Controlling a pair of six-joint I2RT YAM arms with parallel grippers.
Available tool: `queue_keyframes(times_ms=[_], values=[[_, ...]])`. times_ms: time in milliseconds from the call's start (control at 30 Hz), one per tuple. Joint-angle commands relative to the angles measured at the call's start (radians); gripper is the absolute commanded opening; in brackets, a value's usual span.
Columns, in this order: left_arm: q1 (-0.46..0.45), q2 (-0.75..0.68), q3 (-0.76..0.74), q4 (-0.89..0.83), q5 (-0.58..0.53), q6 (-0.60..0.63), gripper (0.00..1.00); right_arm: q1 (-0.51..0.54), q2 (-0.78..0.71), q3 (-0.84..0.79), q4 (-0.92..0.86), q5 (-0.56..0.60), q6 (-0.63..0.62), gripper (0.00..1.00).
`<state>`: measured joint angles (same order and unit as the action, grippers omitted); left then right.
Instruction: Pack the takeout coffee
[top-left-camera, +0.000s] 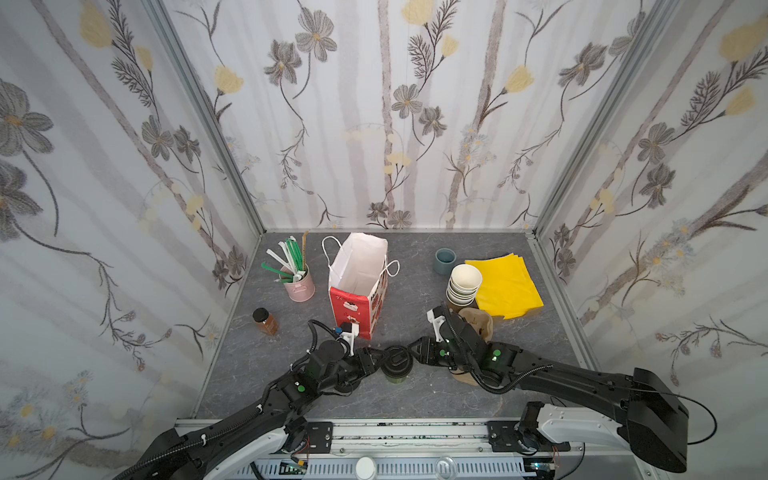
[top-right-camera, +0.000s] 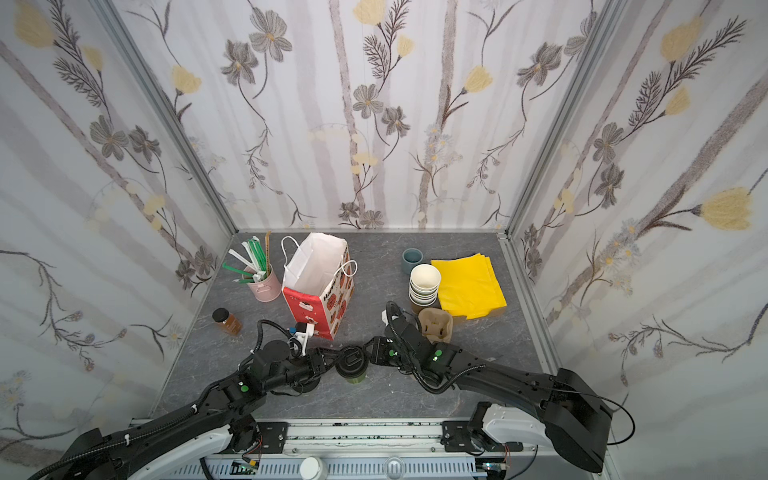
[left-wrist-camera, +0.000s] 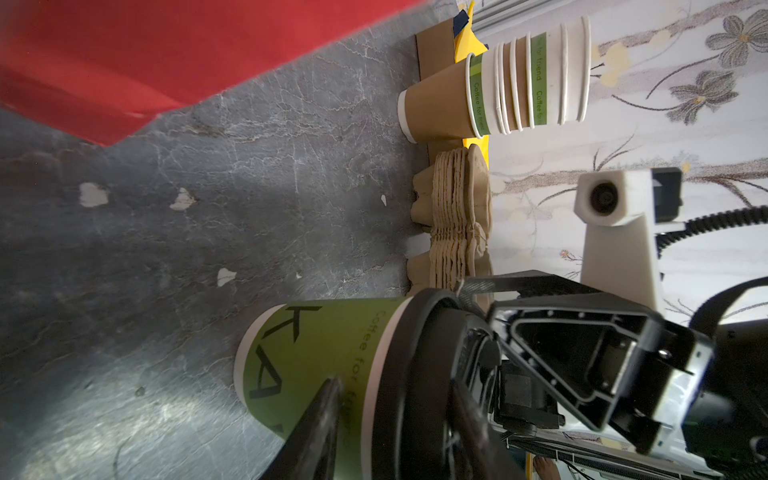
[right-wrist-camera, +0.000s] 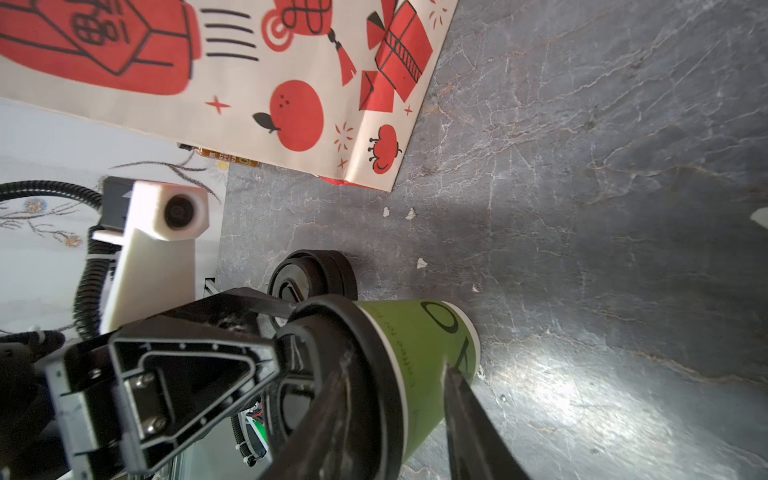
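**Top views.** The takeout coffee (top-left-camera: 395, 370) is standing upright on the grey table (top-left-camera: 257, 374), near the front middle and just ahead of the paper bag (top-left-camera: 353, 307). The bag is standing with its mouth gaping upward, probably so that the cup can be lowered straight in. In both top views the left gripper (top-left-camera: 379, 360) and right gripper (top-left-camera: 412, 354) are flanking the black sip lid (top-left-camera: 395, 358) from opposite sides, right at its rim.

**Left wrist view.** The coffee (left-wrist-camera: 324, 345) is sitting between the left gripper's fingers (left-wrist-camera: 320, 419). They are standing apart, one along the olive-green wall and its partner over the lid top, with the rim between them. No clamp is showing, and the pose is likely steadying the cup. Spare cups (left-wrist-camera: 519, 79) and pulp carriers (left-wrist-camera: 457, 212) are sitting stacked behind, well apart.

**Right wrist view.** The right gripper's fingers (right-wrist-camera: 469, 419) are likewise standing apart astride the rim and gripping nothing, seemingly placed to seat the lid. A stack of black lids (right-wrist-camera: 316, 270) is lying near the cup.
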<state>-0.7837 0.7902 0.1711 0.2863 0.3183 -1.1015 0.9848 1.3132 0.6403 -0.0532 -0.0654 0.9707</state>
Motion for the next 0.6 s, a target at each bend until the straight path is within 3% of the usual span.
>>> queue_keyframes(times_ms=[0, 300, 567], values=[[0.001, 0.005, 0.004, -0.079, 0.005, 0.010, 0.42, -0.013, -0.027, 0.022, -0.072, 0.057, -0.094, 0.48], [0.000, 0.007, 0.006, -0.081, 0.008, 0.015, 0.42, -0.017, 0.059, 0.105, -0.143, -0.069, -0.324, 0.75], [0.000, 0.000, 0.014, -0.085, 0.006, 0.015, 0.45, -0.023, 0.138, 0.151, -0.097, -0.173, -0.356, 0.76]])
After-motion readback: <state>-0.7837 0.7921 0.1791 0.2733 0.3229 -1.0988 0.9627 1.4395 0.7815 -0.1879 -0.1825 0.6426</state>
